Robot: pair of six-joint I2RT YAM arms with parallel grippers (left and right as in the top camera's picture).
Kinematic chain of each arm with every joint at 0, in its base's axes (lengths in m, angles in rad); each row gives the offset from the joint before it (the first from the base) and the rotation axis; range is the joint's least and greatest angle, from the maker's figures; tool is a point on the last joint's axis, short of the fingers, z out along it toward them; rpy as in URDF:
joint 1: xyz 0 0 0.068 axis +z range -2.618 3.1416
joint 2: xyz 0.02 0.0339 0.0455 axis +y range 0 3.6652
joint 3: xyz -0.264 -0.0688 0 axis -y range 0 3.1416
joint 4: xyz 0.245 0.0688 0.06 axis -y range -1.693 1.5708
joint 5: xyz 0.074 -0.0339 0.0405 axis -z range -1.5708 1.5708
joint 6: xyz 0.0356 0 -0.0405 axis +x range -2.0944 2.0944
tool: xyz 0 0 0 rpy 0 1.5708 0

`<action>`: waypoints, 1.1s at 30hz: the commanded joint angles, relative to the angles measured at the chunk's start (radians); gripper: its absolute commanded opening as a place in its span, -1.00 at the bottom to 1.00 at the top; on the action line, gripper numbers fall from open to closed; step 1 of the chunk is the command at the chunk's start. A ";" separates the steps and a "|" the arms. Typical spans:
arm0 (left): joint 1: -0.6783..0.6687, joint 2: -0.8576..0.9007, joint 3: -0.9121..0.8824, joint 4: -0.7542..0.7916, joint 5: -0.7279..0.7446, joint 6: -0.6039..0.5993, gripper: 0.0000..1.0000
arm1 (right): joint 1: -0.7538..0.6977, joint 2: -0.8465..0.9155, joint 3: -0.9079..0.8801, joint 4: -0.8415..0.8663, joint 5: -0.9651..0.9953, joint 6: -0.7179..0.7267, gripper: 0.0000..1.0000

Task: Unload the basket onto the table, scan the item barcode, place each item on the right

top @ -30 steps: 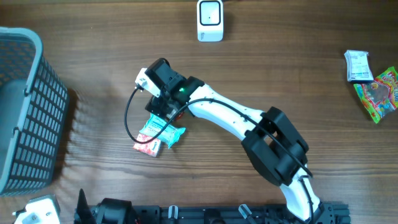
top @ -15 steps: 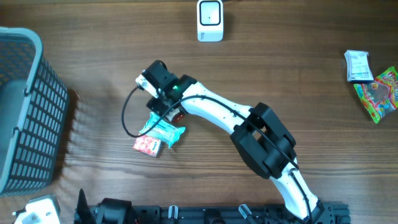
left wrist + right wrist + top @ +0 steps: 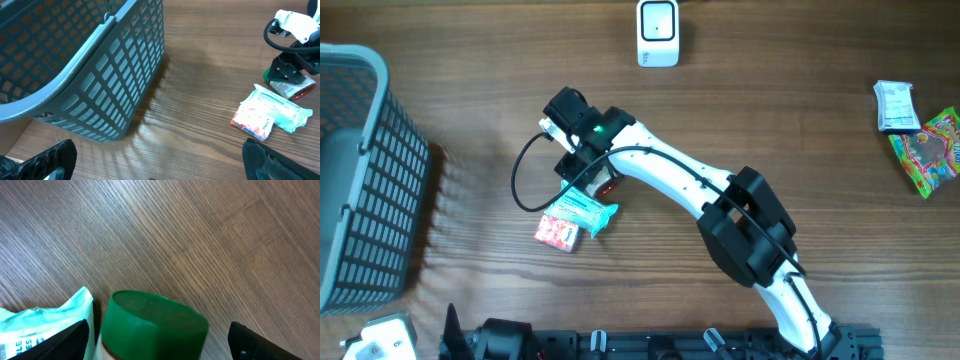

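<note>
The bottle (image 3: 150,314) lies on its side on the worktop (image 3: 770,100), left of centre, its green cap between the fingers of the right hand (image 3: 159,330). That hand stands wide, a gap showing on each side of the cap, gripping nothing. A teal packet, with a pink one against it, crowds the bottle on the near side, its edge just beside one finger. The arm's black cable (image 3: 520,182) loops out toward the basket (image 3: 390,200) at the left edge. The scanner (image 3: 658,33) sits at the far edge, well apart from the bottle. Two snack packs (image 3: 897,105) lie far right. The left hand (image 3: 159,150) hangs wide and empty near the basket.
</note>
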 commanded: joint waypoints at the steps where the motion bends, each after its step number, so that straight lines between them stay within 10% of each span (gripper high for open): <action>1: 0.003 -0.011 -0.002 0.002 0.008 -0.009 1.00 | -0.004 0.016 0.014 -0.007 -0.038 0.053 0.79; 16: 0.003 -0.011 -0.002 0.002 0.008 -0.009 1.00 | -0.004 0.086 0.013 0.027 -0.053 0.043 0.53; 26: 0.003 -0.011 -0.002 0.002 0.008 -0.009 1.00 | -0.004 0.085 0.116 0.060 -0.052 0.016 -0.13; 33: 0.003 -0.011 -0.002 0.002 0.008 -0.009 1.00 | -0.007 0.086 0.115 0.239 -0.063 -0.070 -0.10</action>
